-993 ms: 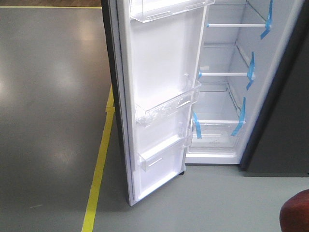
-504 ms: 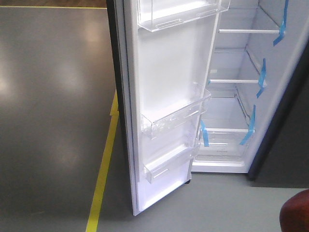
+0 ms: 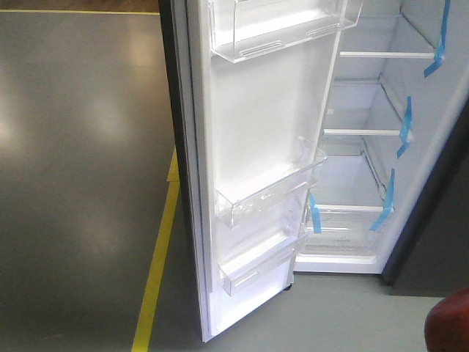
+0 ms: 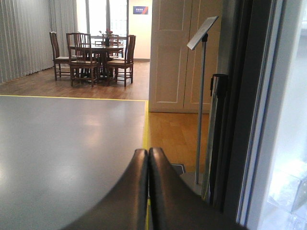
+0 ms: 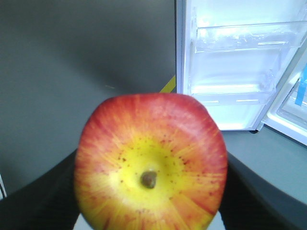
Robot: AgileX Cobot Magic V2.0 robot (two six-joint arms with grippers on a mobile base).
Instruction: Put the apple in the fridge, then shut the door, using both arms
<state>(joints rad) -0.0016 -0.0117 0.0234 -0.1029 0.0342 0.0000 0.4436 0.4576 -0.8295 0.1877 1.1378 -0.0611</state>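
Holding the apple (image 5: 151, 143) is your right gripper (image 5: 151, 196). Its dark fingers (image 5: 38, 201) are clamped on either flank, and the fruit sits squarely between them with its stem end towards the wrist camera. Your left gripper (image 4: 147, 155) carries nothing. Its fingers are pressed together, and it hangs in free air, clear of the door (image 4: 242, 105). In the front view only a red sliver of the apple shows at the lower right corner, well apart from the fridge (image 3: 359, 249). The door stands wide open, clear bins (image 3: 267, 194) facing you. The shelves (image 3: 366, 132) beyond hold no apple.

Assessment: the grasp is done. You have the placing on a shelf, the release and the door closing left to do.
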